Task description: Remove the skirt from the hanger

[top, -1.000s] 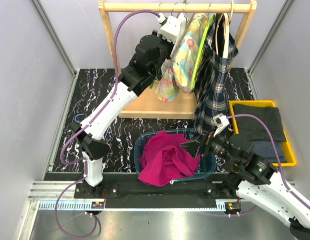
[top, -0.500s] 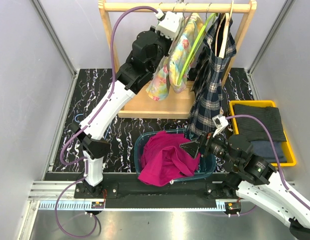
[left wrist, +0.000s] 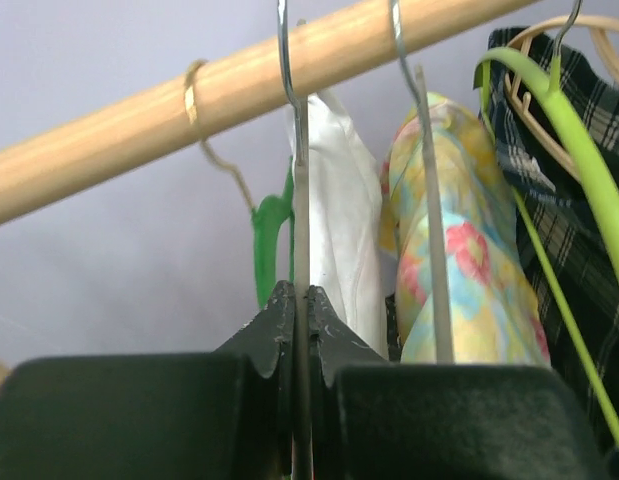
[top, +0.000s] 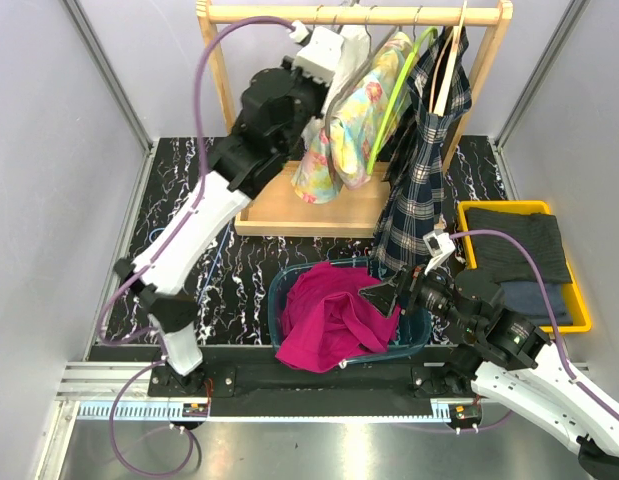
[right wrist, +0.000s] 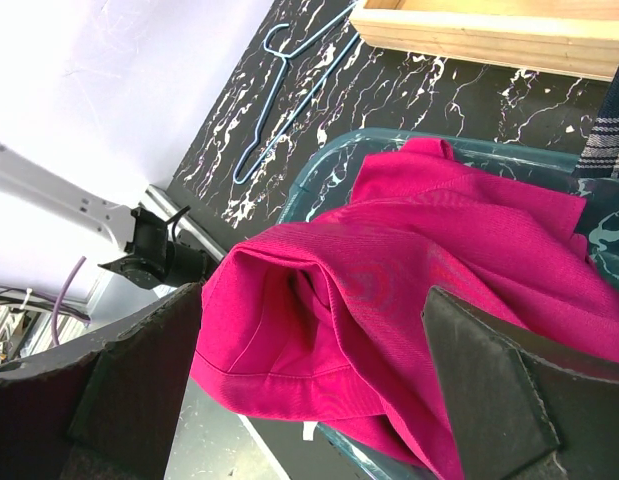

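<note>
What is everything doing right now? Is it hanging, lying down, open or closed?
Left gripper: shut on a wire hanger on the rail.
Right gripper: open, over the pink cloth.
Flowery skirt: hanging on the rail.
Checked dress: hanging on the rail.
Pink cloth: crumpled in the bin, spilling over its rim.
Blue hanger: bare, lying flat.
Dark clothes: folded in the yellow tray.

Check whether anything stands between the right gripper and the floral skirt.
Nothing visible sits squarely in the way. The plaid dress hangs just right of the line from the right gripper to the skirt and could brush the arm.
</note>
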